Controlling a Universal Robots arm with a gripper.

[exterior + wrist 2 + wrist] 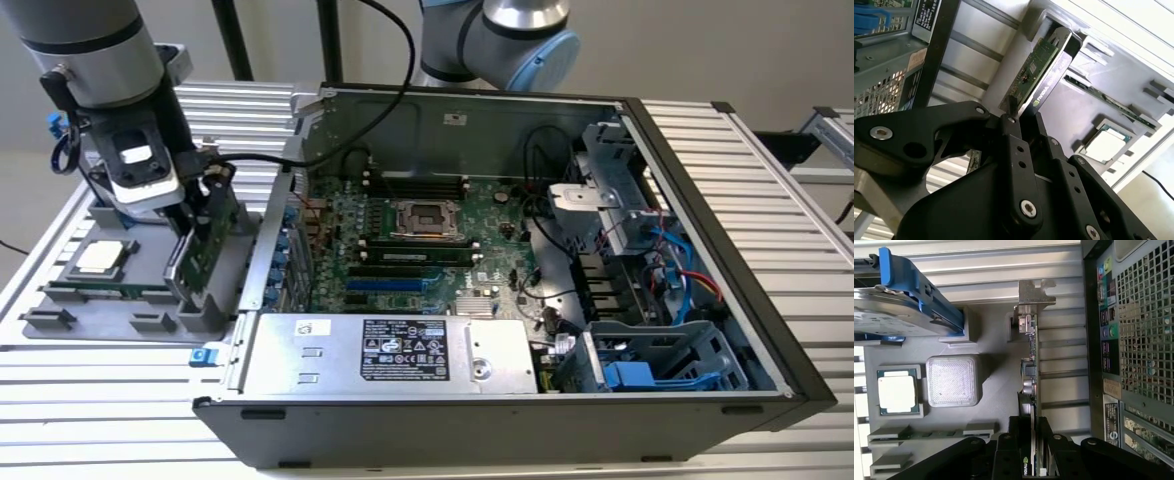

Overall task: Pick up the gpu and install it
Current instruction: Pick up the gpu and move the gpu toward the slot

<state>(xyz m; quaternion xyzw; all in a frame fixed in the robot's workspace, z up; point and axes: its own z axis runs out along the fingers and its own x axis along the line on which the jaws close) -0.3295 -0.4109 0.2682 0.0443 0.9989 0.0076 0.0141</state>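
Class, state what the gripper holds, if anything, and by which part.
The gripper grips the gpu by its edge, at the end far from the silver bracket.

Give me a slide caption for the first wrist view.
Gripper clamped on the graphics card, which stands on edge in the gray tray beside the computer case.

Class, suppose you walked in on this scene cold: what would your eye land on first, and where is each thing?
The open computer case dominates the exterior view, its green motherboard exposed. On that view's left, the gripper has its jaws closed on the gpu, which stands on edge in a grey tray that also holds a square processor chip.
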